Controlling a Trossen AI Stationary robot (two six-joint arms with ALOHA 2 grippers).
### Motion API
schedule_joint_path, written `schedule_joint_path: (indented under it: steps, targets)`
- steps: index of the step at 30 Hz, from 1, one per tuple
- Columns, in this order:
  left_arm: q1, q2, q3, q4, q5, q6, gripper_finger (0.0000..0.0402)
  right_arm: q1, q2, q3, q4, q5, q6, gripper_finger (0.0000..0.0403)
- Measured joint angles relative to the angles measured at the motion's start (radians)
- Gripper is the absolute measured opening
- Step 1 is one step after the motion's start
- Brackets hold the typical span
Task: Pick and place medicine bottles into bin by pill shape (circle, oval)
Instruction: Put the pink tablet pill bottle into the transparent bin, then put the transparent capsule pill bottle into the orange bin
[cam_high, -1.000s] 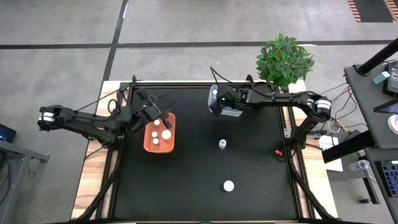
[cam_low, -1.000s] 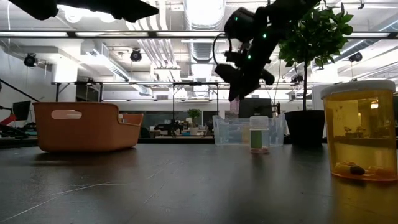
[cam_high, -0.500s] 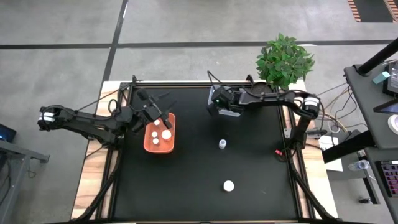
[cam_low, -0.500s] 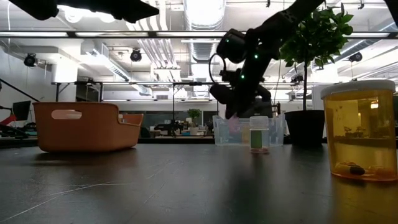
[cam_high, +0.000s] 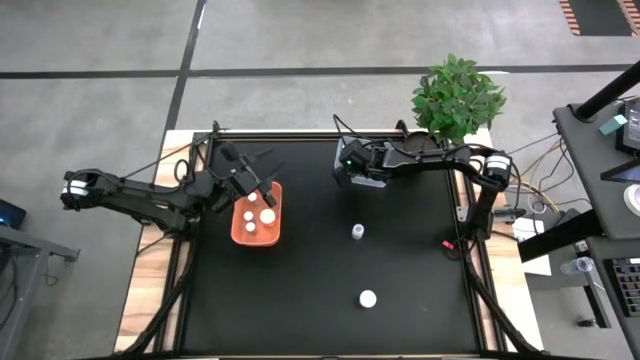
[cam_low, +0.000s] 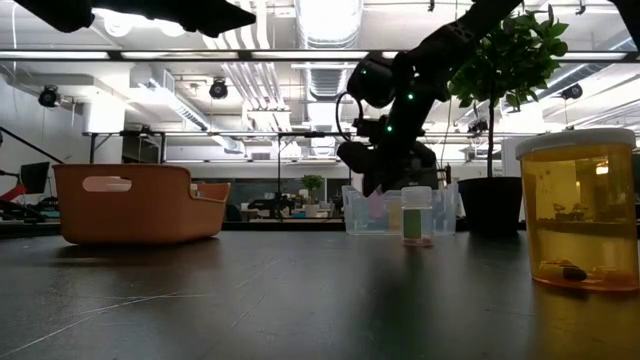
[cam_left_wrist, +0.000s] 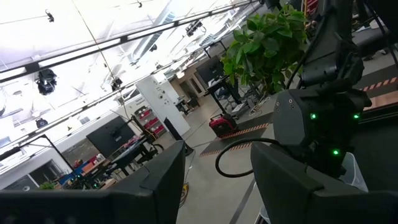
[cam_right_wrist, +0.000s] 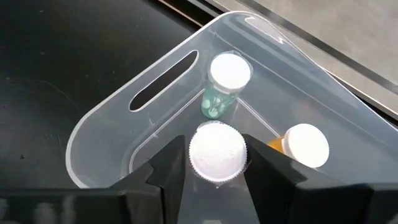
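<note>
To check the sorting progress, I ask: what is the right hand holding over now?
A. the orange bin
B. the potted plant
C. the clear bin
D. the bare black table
C: in the right wrist view, the right hand grips a white-capped bottle just above the clear bin, which already holds two other bottles.

No text, label, brand or number can be read on anything here.

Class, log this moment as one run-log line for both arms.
right gripper: shut on white-capped bottle, above clear bin | left gripper: open, over orange bin | table: two bottles left
</note>
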Motion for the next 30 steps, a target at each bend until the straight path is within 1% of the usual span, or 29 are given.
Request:
schedule_joint_path:
  steps: [6, 10, 18, 22, 25, 30]
  targets:
    - [0.000, 0.000, 0.000, 0.000, 0.000, 0.000, 0.0168, 0.000, 0.000, 0.000, 0.000, 0.000, 0.001, 0.0176]
    - [0.000, 0.000, 0.000, 0.000, 0.000, 0.000, 0.0168, 0.000, 0.000, 0.000, 0.000, 0.000, 0.011, 0.0187]
    - [0.000, 0.000, 0.000, 0.000, 0.000, 0.000, 0.0168, 0.000, -0.008, -0.001, -0.011, -0.006, 0.001, 0.0189]
    - [0.000, 0.000, 0.000, 0.000, 0.000, 0.000, 0.0168, 0.011, -0.051, -0.001, -0.032, -0.055, -0.017, 0.0189]
    - [0.000, 0.000, 0.001, 0.000, 0.001, 0.000, 0.0168, 0.039, -0.095, -0.001, -0.062, -0.083, -0.064, 0.0189]
    - [0.000, 0.002, 0.001, 0.000, 0.003, -0.001, 0.0168, 0.125, -0.184, -0.002, -0.123, -0.086, -0.146, 0.0182]
